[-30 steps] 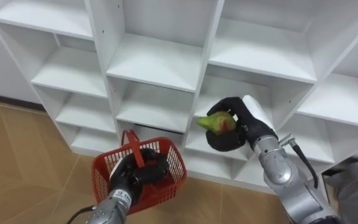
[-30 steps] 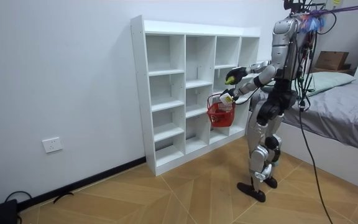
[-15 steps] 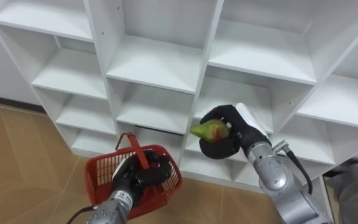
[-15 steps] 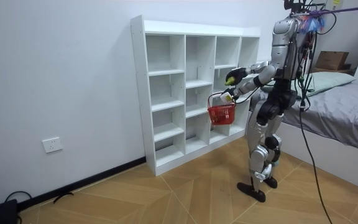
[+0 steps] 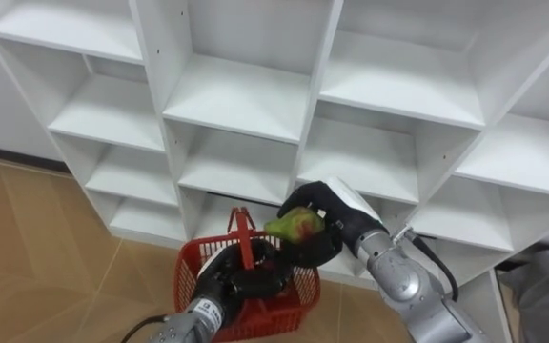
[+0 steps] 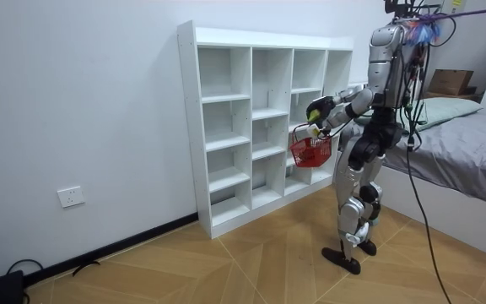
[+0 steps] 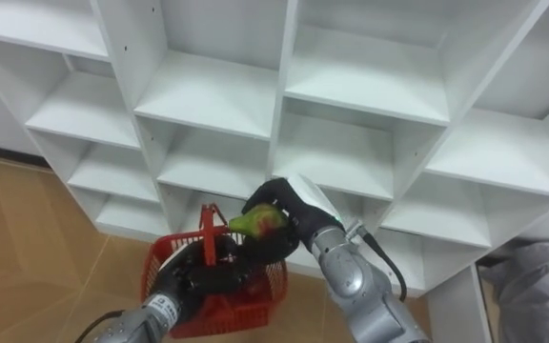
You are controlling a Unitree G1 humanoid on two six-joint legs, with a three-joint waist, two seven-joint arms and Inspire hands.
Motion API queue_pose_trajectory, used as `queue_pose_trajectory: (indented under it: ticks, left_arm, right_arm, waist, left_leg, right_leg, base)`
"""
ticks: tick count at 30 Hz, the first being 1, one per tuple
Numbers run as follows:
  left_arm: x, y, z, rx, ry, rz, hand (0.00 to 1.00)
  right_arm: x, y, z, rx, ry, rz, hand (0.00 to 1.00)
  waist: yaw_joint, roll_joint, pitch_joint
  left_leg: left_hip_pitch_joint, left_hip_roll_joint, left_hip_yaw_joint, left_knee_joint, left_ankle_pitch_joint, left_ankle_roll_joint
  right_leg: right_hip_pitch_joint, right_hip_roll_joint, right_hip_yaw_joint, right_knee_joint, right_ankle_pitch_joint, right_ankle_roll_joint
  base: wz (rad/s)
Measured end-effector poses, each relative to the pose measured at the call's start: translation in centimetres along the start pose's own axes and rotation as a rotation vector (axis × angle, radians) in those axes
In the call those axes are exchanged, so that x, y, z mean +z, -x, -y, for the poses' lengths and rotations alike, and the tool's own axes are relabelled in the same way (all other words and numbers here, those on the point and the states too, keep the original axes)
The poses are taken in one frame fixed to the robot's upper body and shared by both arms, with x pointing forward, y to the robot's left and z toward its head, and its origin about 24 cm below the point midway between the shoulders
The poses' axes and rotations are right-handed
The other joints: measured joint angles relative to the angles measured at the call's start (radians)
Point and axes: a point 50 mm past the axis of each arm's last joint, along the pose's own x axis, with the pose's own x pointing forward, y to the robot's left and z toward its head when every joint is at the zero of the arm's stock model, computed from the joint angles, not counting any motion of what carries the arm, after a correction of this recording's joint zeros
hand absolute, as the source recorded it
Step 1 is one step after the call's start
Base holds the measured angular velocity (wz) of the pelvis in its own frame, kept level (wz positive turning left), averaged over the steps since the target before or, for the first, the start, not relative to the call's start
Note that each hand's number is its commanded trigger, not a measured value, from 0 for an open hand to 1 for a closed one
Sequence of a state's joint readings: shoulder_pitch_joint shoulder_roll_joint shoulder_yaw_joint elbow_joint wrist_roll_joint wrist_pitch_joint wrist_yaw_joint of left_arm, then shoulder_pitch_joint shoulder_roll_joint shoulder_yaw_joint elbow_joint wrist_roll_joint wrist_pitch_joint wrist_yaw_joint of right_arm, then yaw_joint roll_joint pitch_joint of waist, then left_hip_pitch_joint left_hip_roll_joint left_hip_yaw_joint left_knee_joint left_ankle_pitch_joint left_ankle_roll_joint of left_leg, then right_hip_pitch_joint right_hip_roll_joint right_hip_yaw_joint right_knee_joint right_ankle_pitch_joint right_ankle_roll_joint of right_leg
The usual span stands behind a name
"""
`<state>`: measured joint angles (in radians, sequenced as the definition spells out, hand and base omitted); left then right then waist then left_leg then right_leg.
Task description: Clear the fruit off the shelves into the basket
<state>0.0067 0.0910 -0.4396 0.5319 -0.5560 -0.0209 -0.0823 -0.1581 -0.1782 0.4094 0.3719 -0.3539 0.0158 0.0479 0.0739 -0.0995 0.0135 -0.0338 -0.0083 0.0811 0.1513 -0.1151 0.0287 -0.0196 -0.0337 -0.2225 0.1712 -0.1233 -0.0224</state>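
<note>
A green fruit with a red blush (image 5: 294, 227) (image 7: 254, 224) sits in my right hand (image 5: 327, 219) (image 7: 292, 211), whose fingers curl round it just above the red basket (image 5: 193, 284) (image 7: 156, 270). My left hand (image 5: 241, 276) (image 7: 198, 278) is curled on the basket's red handle (image 5: 244, 235) and holds the basket up in front of the white closet (image 5: 255, 105) (image 6: 256, 118). In the room view I stand facing the closet's right end, basket (image 6: 310, 150) at hip height.
The closet's open compartments (image 5: 360, 157) show bare white shelves. Wooden floor (image 5: 36, 248) lies below to the left. A bed with grey bedding (image 6: 462, 156) stands behind me in the room view; a grey cloth (image 5: 541, 286) shows at lower right.
My right hand has carried the fruit down and left, to just over the basket. My left hand has brought the basket right and up toward it.
</note>
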Motion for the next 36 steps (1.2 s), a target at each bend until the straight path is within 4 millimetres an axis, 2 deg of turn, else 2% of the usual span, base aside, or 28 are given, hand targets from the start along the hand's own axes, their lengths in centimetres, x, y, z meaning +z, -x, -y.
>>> queue_pose_trajectory:
  ticks: [5,8,15,23,33,34,35,36]
  left_arm:
    - [-0.3,0.0,0.4,-0.016,-0.01,-0.011,1.0]
    - [-0.3,0.0,0.4,-0.015,-0.013,-0.014,1.0]
    - [-0.4,0.0,0.5,-0.017,-0.018,-0.018,1.0]
    - [-0.4,0.0,0.5,-0.017,-0.018,-0.018,1.0]
    - [-0.5,0.0,0.7,-0.027,-0.022,-0.019,1.0]
    - [-0.5,0.0,0.6,-0.029,-0.022,-0.019,1.0]
    - [-0.5,0.0,0.7,-0.034,-0.022,-0.019,1.0]
    - [-0.5,0.0,0.7,-0.035,-0.023,-0.02,1.0]
  right_arm:
    - [0.0,-0.1,-0.3,0.014,-0.003,-0.004,1.0]
    - [0.0,-0.1,-0.3,0.024,0.005,-0.003,1.0]
    - [0.2,-0.2,-0.2,0.031,0.043,0.001,1.0]
    - [0.4,-0.4,-0.2,0.044,0.06,0.002,1.0]
    - [1.2,-0.7,-0.3,0.068,0.08,0.022,1.0]
    - [1.1,-0.7,-0.3,0.067,0.079,0.021,0.89]
    - [1.1,-0.7,-0.3,0.066,0.08,0.018,0.86]
    - [1.0,-0.7,-0.3,0.066,0.08,0.017,0.72]
  waist:
    - [0.014,-0.001,0.0018]
    - [0.016,-0.003,0.0043]
    - [0.019,-0.004,0.0047]
    - [0.019,-0.01,0.0104]
    - [0.024,-0.01,0.0104]
    - [0.027,-0.01,0.0104]
    - [0.031,-0.01,0.0104]
    - [0.033,-0.01,0.0104]
  left_leg:
    - [-0.003,0.0,0.0,0.0,-0.001,0.0]
    - [-0.011,0.0,0.0,0.001,-0.001,0.0]
    - [-0.024,-0.001,-0.001,0.001,-0.002,0.001]
    - [-0.026,-0.001,-0.001,0.001,-0.004,0.001]
    - [-0.026,-0.001,-0.001,0.001,-0.004,0.001]
    - [-0.027,-0.001,0.0,0.001,-0.004,0.001]
    - [-0.027,-0.001,-0.001,0.001,-0.004,0.001]
    - [-0.028,-0.001,-0.001,0.001,-0.004,0.001]
  right_leg:
    - [-0.002,0.0,0.0,-0.001,0.0,0.0]
    - [-0.01,0.0,0.001,0.0,0.0,0.0]
    - [-0.022,0.0,0.0,-0.001,0.0,0.001]
    - [-0.024,0.0,0.0,-0.002,-0.001,0.001]
    - [-0.025,0.0,0.001,-0.001,-0.001,0.001]
    - [-0.025,-0.001,0.001,-0.001,-0.001,0.001]
    - [-0.026,-0.001,0.001,-0.001,-0.001,0.001]
    - [-0.026,-0.001,0.001,-0.001,-0.001,0.001]
  base:
    - [0.0]
    - [0.0]
    - [0.0]
    - [0.0]
    - [0.0]
    - [0.0]
    - [0.0]
    - [0.0]
